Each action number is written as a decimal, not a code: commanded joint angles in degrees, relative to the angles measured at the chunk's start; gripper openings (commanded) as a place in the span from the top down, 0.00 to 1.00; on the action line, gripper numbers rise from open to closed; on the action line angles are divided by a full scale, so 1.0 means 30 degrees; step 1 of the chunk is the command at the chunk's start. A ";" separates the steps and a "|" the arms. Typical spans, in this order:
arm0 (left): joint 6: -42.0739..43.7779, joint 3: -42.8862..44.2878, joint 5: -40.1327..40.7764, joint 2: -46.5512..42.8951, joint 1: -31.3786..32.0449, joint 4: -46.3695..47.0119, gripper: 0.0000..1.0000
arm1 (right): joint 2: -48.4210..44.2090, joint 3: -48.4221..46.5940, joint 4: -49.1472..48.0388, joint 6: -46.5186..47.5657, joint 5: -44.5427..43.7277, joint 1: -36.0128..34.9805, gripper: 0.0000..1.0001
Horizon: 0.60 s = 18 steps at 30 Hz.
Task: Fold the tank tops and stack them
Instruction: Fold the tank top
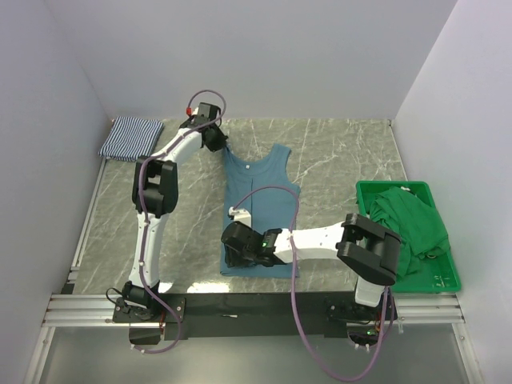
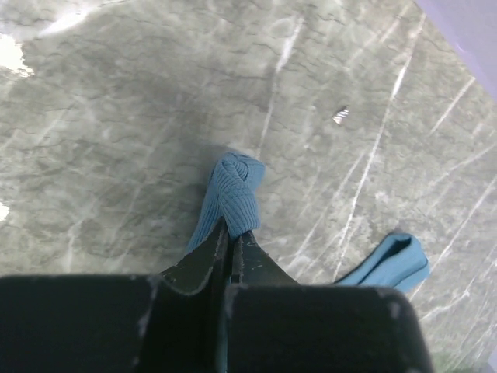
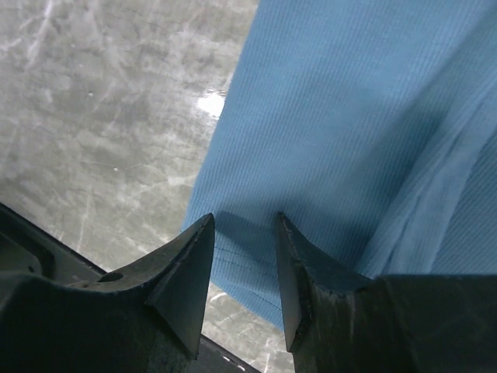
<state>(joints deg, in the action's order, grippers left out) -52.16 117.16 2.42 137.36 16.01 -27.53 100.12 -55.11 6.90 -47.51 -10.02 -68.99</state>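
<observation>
The teal-blue tank top [image 1: 260, 212] lies flat in the middle of the table, neck toward the far side. My left gripper [image 1: 218, 144] is shut on its far left shoulder strap [image 2: 233, 194]; the other strap [image 2: 392, 263] lies to the right. My right gripper [image 1: 234, 254] is open over the top's near left hem corner [image 3: 256, 256], both fingertips just inside the hem. The striped navy-and-white tank top [image 1: 130, 138] lies folded at the far left corner.
A green plastic crate [image 1: 436, 276] at the right holds a crumpled green cloth [image 1: 412, 220]. A black strip runs along the table's near edge [image 1: 264, 300]. Walls close in the far side and both sides.
</observation>
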 commanded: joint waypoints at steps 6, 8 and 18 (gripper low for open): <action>0.0746 0.2574 -0.0307 0.0500 0.0610 -0.0257 0.99 | -0.0266 0.0704 -0.1302 -0.0337 0.0674 -0.0352 0.55; 0.0689 0.2576 -0.0336 0.0735 0.0669 -0.0199 0.99 | -0.0324 0.0734 -0.1449 -0.0220 0.0820 -0.0469 0.55; 0.0951 0.2957 -0.1155 0.2084 0.0962 0.0386 0.88 | 0.0026 0.0003 -0.1156 -0.0131 0.0910 -0.0558 0.55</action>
<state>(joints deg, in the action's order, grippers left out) -50.59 123.72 0.67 143.02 18.61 -27.94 100.12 -53.84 3.42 -48.10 -7.42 -70.04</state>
